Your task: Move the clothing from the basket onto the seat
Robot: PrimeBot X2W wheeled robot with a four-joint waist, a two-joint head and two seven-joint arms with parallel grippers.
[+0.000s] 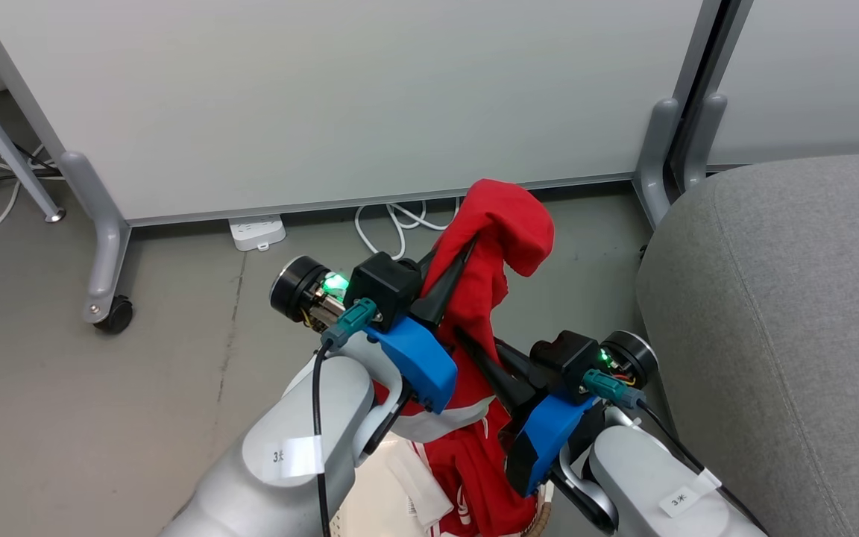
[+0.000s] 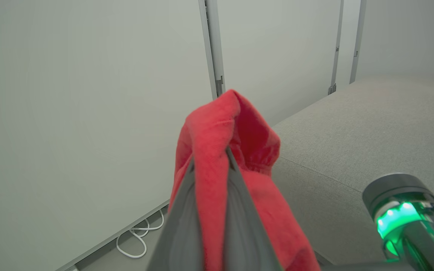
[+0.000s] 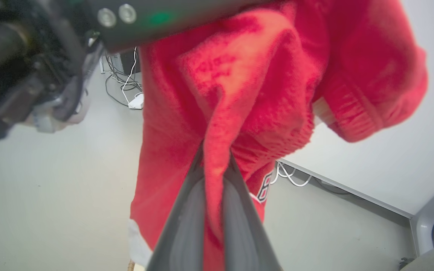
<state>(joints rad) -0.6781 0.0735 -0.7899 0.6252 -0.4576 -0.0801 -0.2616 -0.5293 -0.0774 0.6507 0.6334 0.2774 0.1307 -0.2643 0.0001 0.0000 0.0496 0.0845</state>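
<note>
**Red clothing [image 1: 508,224] is being held up left of the seat [image 1: 787,298] by both grippers.**
One fold is being pinched tight by the left gripper [image 2: 209,157], and a lower fold is being pinched by the right gripper [image 3: 217,152]. The garment is being hung clear of the seat, not touching it. More red fabric is lying in the basket [image 1: 366,503], also left of the seat.

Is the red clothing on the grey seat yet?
No. The clothing hangs pinched in the left gripper and right gripper, beside the seat, its lower end over the basket.
</note>
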